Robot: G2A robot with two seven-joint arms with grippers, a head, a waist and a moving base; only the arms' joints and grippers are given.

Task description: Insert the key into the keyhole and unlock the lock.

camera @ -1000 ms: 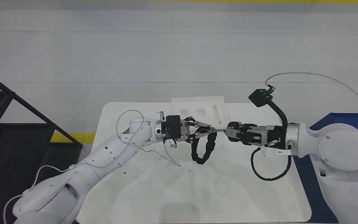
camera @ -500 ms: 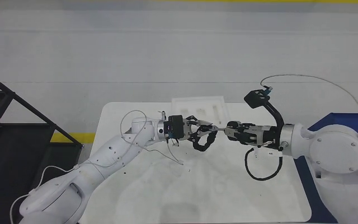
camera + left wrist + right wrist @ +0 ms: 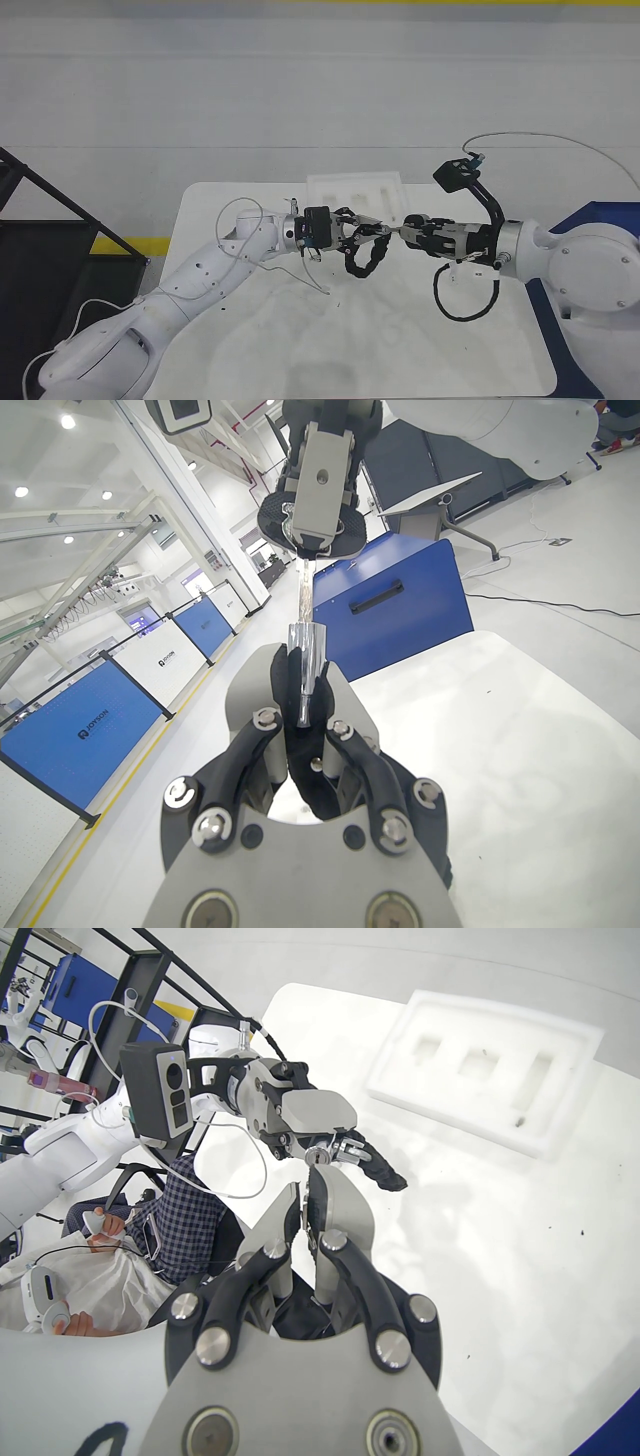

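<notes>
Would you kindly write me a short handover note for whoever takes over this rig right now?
Left tool: shut on the lock, held above the table, with its black cable trailing from it.
Right tool: shut on the key, facing the lock.
Done: both things are grasped and lined up, and the key tip meets the lock's chrome end.
Unclear: how deep the key sits.
To do: push the key fully in, turn it, unlock.

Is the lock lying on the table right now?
No, the left end effector grips the lock in the air above the table.
</notes>
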